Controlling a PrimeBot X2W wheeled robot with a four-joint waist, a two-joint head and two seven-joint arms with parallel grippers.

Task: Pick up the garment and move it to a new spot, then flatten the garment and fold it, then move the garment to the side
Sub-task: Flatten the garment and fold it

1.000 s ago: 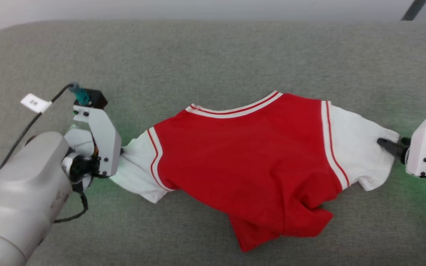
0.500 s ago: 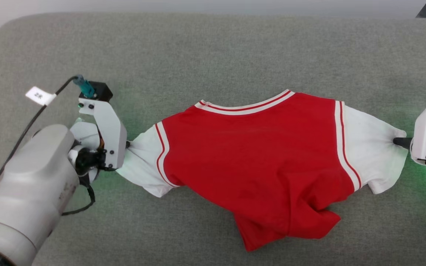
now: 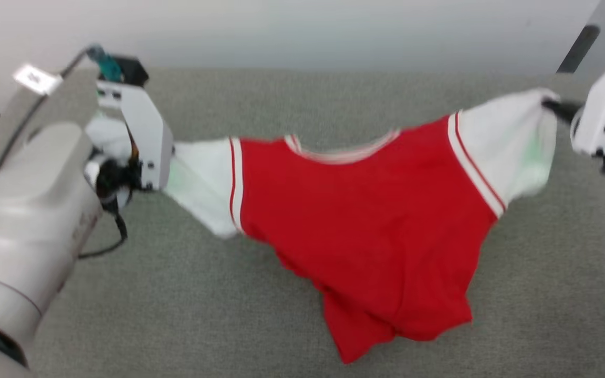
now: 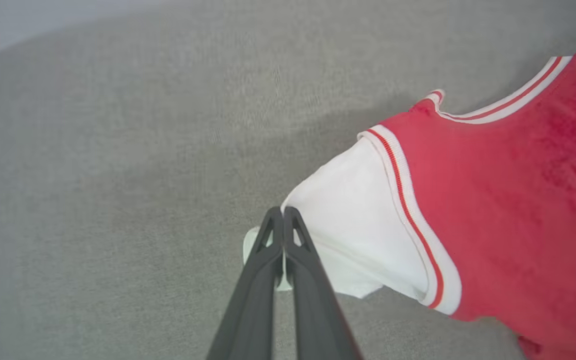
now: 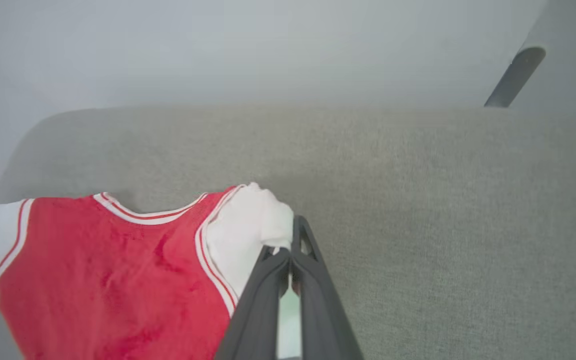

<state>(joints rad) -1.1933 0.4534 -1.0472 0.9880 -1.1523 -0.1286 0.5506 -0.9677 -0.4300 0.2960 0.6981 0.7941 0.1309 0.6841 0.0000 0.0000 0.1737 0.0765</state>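
At the left, the left gripper (image 4: 283,216) has its slim dark fingers pinched flat together on the edge of a white sleeve. From there the garment (image 3: 365,220), a soft red knit with striped trim, hangs stretched across the middle. Its crumpled hem droops in a point toward the near side over the grey, felt-like padded surface (image 3: 202,315). At the far right, the right gripper (image 5: 288,240) is clenched on the other white sleeve, which is bunched into a rounded knob.

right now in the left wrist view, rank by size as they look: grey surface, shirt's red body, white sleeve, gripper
grey surface
red body
white sleeve
left gripper, enlarged by nearness to the camera
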